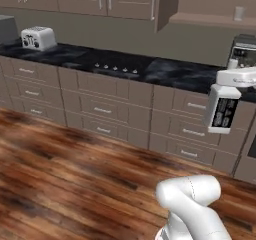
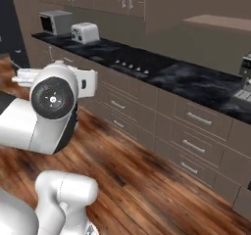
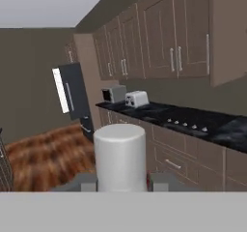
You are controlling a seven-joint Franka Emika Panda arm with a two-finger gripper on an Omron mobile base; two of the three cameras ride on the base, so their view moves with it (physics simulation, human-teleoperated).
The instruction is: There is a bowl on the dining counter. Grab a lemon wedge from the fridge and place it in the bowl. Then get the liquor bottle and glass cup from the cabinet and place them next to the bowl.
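Liquor bottle (image 3: 119,156), white-capped and rigid, sits clamped between the partly closed hand (image 3: 119,181); likely glass, heavy, slick, so gripping the body suits better than the neck.

White cylindrical liquor bottle (image 3: 119,156): upright, held between the two dark tips of the claw (image 3: 120,181), which close on its lower sides. Black speckled stone counter (image 3: 219,132): runs along the right wall over brown drawer fronts. White two-slot toaster (image 3: 136,98) and grey boxy microwave (image 3: 113,94): side by side at the counter's far end. Dark fridge with open door (image 3: 72,92): beyond. Brown upper cabinets (image 3: 159,33): above. Wood-plank floor (image 3: 46,161): left.
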